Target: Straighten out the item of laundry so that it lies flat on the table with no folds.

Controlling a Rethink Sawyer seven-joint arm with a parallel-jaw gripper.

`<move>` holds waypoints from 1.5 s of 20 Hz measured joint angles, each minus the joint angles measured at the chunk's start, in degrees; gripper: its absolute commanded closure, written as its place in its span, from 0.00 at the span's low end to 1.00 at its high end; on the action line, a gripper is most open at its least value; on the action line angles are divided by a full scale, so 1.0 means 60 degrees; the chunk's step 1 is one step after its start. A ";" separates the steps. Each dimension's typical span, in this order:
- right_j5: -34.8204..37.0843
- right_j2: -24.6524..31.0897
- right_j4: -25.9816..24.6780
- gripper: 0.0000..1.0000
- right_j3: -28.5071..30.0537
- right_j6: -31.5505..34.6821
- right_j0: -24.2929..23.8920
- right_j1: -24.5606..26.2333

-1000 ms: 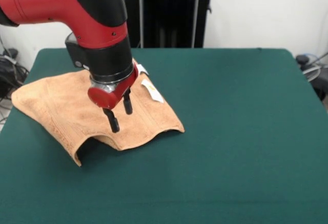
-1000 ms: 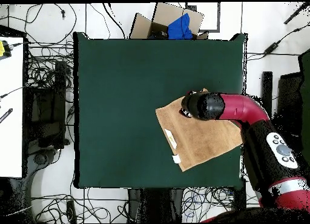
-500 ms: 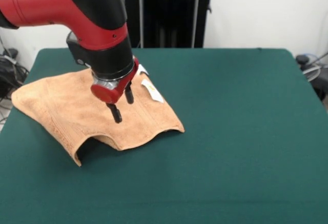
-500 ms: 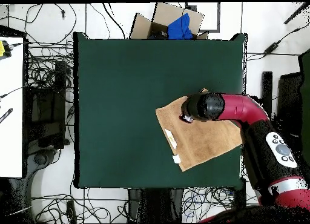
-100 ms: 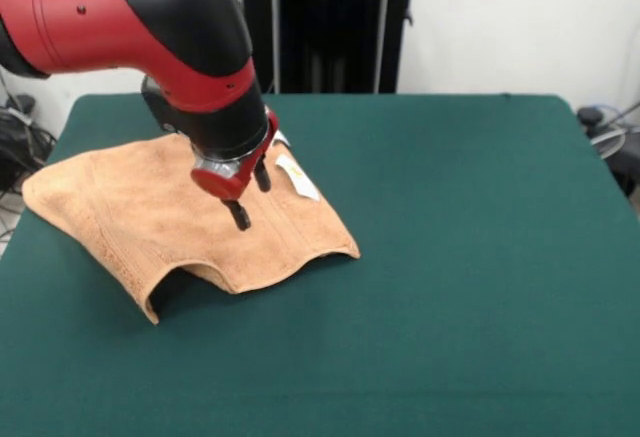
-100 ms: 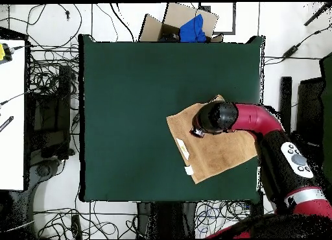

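While the gripper [image 5: 250, 195] hovers spread, the towel [image 5: 150, 222] lies beneath.

The dark green worktop [image 5: 450, 257] carries one thing, an orange-tan towel [image 5: 120, 207] lying near one side edge. The towel is not flat: its front edge arches up off the cloth. White tags [image 5: 298, 177] lie on one edge.

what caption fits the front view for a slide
Open gripper hovering over the orange-tan towel, whose front edge arches off the green table.
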 measured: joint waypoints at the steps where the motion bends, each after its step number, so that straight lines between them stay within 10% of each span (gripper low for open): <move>1: 0.0007 -0.0003 0.0001 0.00 0.0000 0.0000 -0.0014 0.0088; 30: -0.2080 -0.0015 -0.1190 0.00 0.0220 0.0000 -0.0121 -0.2682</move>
